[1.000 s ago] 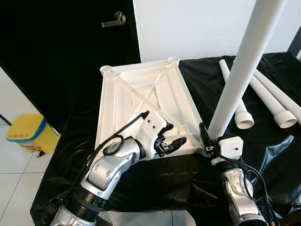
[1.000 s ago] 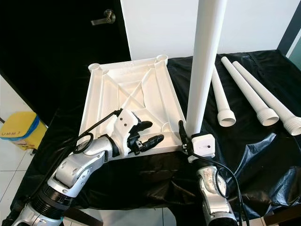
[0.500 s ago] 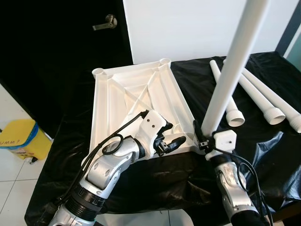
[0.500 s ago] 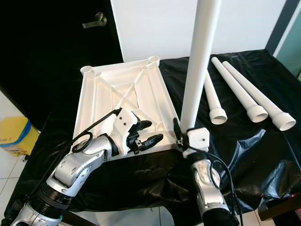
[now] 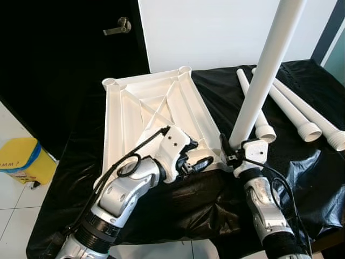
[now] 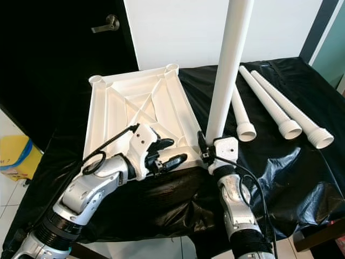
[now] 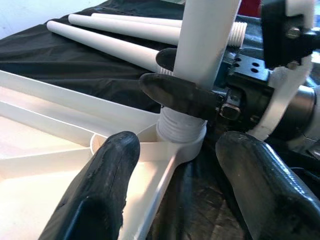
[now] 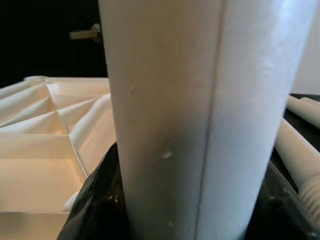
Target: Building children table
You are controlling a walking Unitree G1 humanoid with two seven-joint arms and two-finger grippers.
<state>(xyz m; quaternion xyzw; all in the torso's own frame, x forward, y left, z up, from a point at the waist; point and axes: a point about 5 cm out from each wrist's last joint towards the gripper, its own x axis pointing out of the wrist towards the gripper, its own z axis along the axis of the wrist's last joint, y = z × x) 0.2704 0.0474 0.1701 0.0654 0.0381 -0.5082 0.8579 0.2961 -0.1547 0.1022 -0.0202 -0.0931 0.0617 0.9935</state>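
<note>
Black-draped bench [image 5: 302,178]: right tool [image 5: 230,154] clamps upright leg [image 5: 259,86] in tabletop [image 5: 156,108] corner socket; left tool [image 5: 197,162] gapes beside.

Both head eyes look steeply down on the upturned white tabletop [image 5: 156,116] at frame centre, while each wrist camera sits close beside the upright leg [image 7: 200,45], a corner all four views share.

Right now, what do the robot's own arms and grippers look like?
Both arms are jointed silver metal with black ribbed collars and loose black cables. The left gripper and right gripper each have glossy black rounded fingers on a white plastic wrist housing with small screw holes.
</note>
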